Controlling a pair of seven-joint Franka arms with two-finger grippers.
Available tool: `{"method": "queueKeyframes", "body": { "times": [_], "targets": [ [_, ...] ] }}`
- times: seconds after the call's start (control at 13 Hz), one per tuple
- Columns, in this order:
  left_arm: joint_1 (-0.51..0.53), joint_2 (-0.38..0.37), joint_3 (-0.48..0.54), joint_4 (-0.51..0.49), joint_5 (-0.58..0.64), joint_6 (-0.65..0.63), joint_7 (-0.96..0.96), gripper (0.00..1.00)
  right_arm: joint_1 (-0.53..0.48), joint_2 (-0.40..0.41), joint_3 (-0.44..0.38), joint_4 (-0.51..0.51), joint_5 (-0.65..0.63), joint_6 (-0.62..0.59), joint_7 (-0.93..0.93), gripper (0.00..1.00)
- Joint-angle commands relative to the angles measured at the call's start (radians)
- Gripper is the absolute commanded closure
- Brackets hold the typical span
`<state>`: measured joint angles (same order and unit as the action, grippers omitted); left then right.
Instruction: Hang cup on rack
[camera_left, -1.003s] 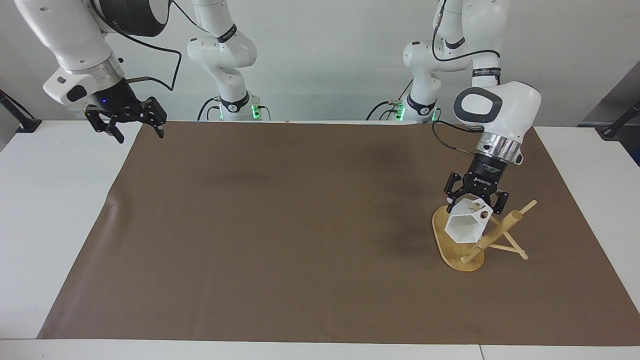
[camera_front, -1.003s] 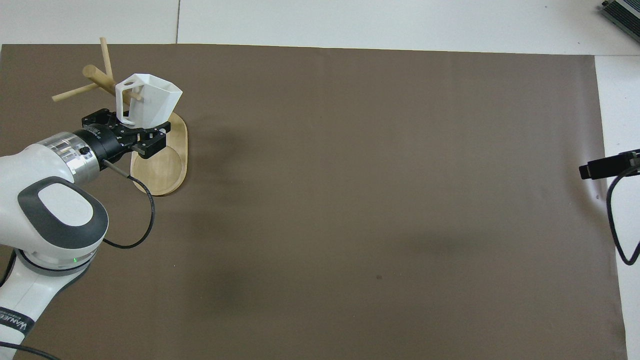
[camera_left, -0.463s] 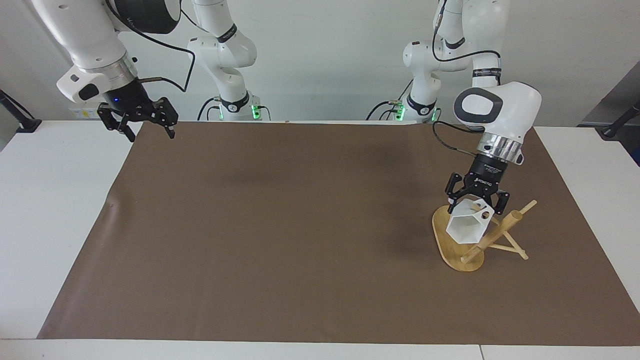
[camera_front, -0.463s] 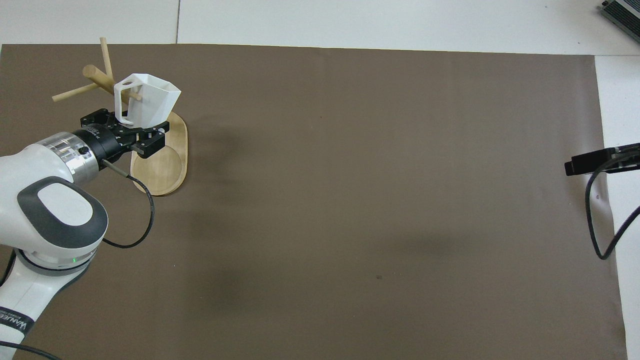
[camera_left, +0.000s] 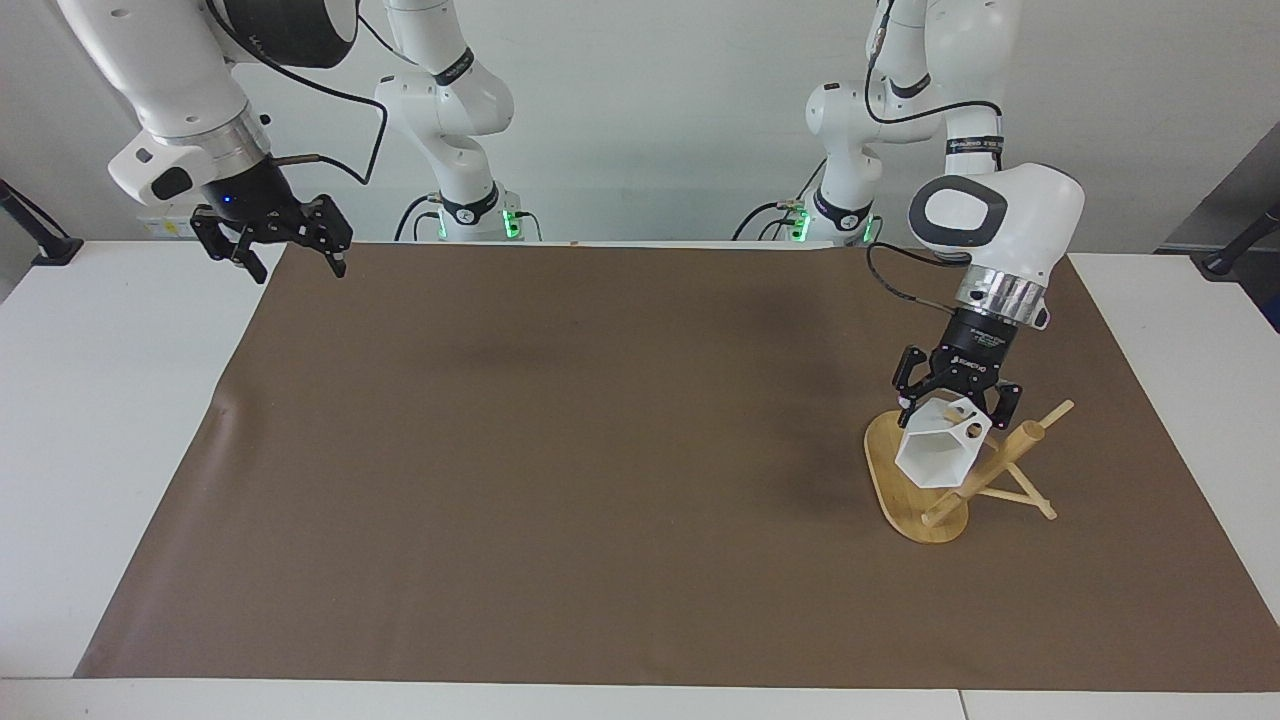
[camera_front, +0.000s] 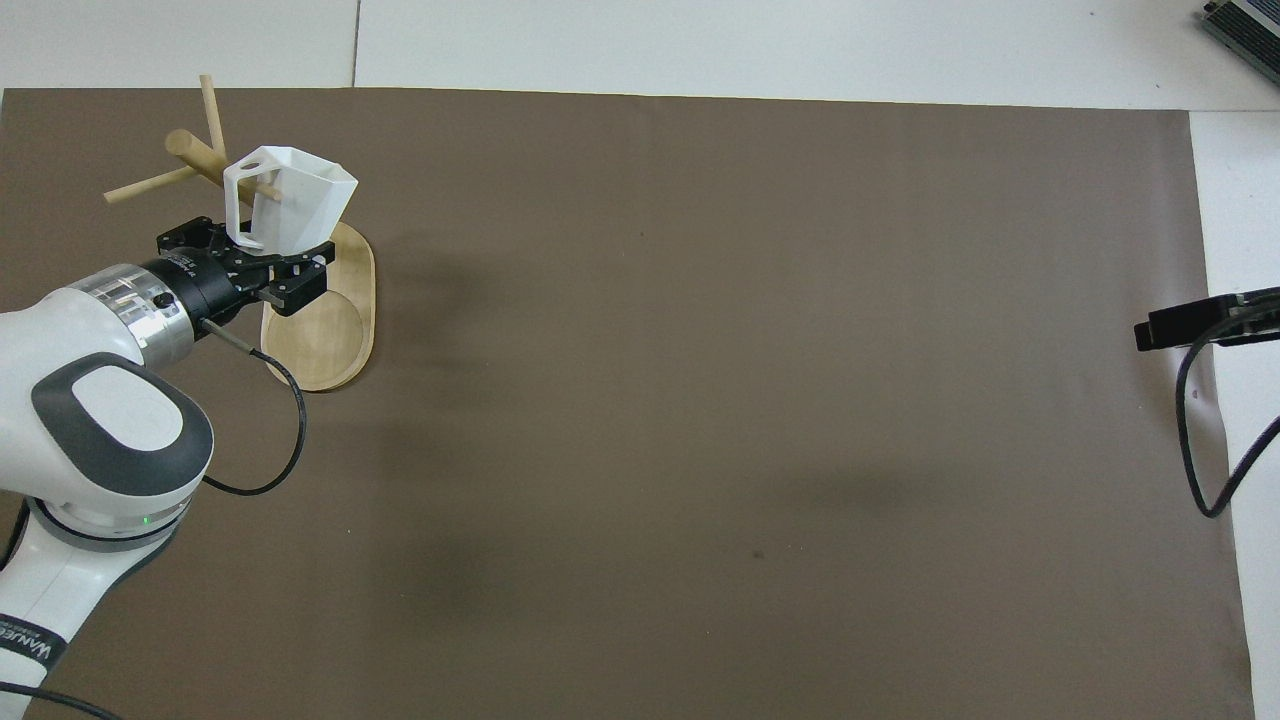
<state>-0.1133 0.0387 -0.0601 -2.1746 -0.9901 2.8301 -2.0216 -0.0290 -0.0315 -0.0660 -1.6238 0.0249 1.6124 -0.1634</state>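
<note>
- The left gripper (camera_left: 951, 397), clamped on the base end of the cup (camera_left: 940, 455), has held the cup still by the rack (camera_left: 915, 500) post over the past second, while a thin peg reaches into the handle's loop in the overhead view.
- That placement suggests the hanging step is nearly done; release has not yet happened, and whether the peg already carries the cup's weight cannot be told.
- The cup is held tipped on its side over the rack's oval base, its hexagonal mouth turned away from the robots and its handle beside the post.
- White and faceted, the cup tapers from the wide rim to a narrow bottom; its handle shows a small round hole.
- The rack of light bamboo stands on the brown mat (camera_left: 560, 450) toward the left arm's end of the table, its thick post and crossing pegs leaning out from the base.
- The right gripper (camera_left: 290, 248), well apart from the rack, hangs high and still over the mat's edge at the right arm's end, fingers spread wide and empty, waiting.
</note>
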Motion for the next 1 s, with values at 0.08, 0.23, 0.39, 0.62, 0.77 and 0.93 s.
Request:
{"method": "queueKeyframes", "body": {
  "times": [0.08,0.23,0.39,0.62,0.77,0.93],
  "targets": [
    [0.003,0.012,-0.001,0.013,0.013,0.014,-0.019,1.0,0.001,-0.015,0.002,-0.011,-0.02,0.007,0.119,0.0],
    [0.004,0.012,0.0,0.013,0.014,0.012,-0.022,0.0,0.001,-0.015,0.002,-0.011,-0.02,0.007,0.114,0.0],
    [0.012,0.012,0.0,0.013,0.013,0.012,-0.02,0.0,0.001,-0.015,0.003,-0.01,-0.02,0.007,0.111,0.0],
    [0.021,0.012,0.0,0.013,0.014,0.005,-0.017,0.0,0.0,-0.013,0.0,-0.01,-0.019,0.007,0.113,0.0],
    [0.033,0.01,0.002,0.01,0.019,-0.004,-0.009,0.0,0.0,-0.013,-0.005,-0.01,-0.019,0.009,0.114,0.0],
    [0.041,0.009,0.006,0.012,0.025,-0.05,-0.008,0.0,0.0,-0.013,-0.009,-0.01,-0.019,0.007,0.119,0.0]
  ]
}}
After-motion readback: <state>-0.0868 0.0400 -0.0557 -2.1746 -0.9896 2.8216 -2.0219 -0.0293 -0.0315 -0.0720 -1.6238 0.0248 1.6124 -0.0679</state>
